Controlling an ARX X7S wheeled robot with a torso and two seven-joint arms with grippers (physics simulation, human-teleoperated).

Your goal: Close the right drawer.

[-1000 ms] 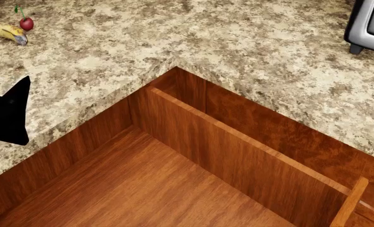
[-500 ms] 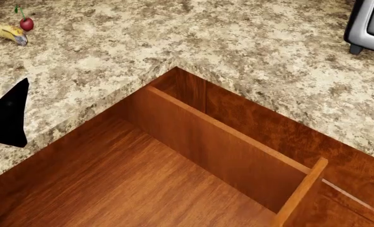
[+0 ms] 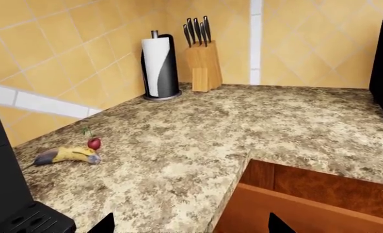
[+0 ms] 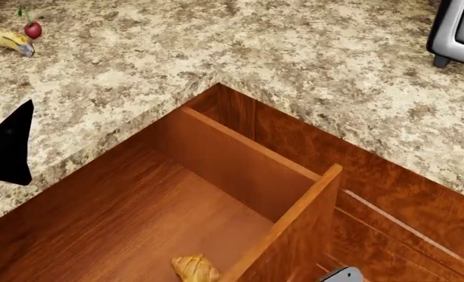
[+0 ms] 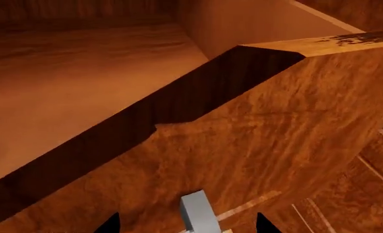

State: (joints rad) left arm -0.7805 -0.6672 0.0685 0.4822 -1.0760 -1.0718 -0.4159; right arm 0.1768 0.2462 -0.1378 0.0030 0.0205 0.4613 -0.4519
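Right drawer [image 4: 240, 194] open, glossy reddish-brown wood, silver handle [image 5: 198, 213]; both grippers' state unclear

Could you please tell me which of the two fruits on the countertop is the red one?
The cherry is red, small and round with a thin stem; it lies right beside the banana, which is long and yellow with dark ends.

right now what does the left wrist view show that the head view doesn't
Only the left wrist view shows the paper towel roll and the knife block against the tiled wall. Only the head view shows the drawer's inside, with a tan object on its floor, the right drawer front panel, and a silver appliance. Both show the banana, the cherry, and the speckled countertop.
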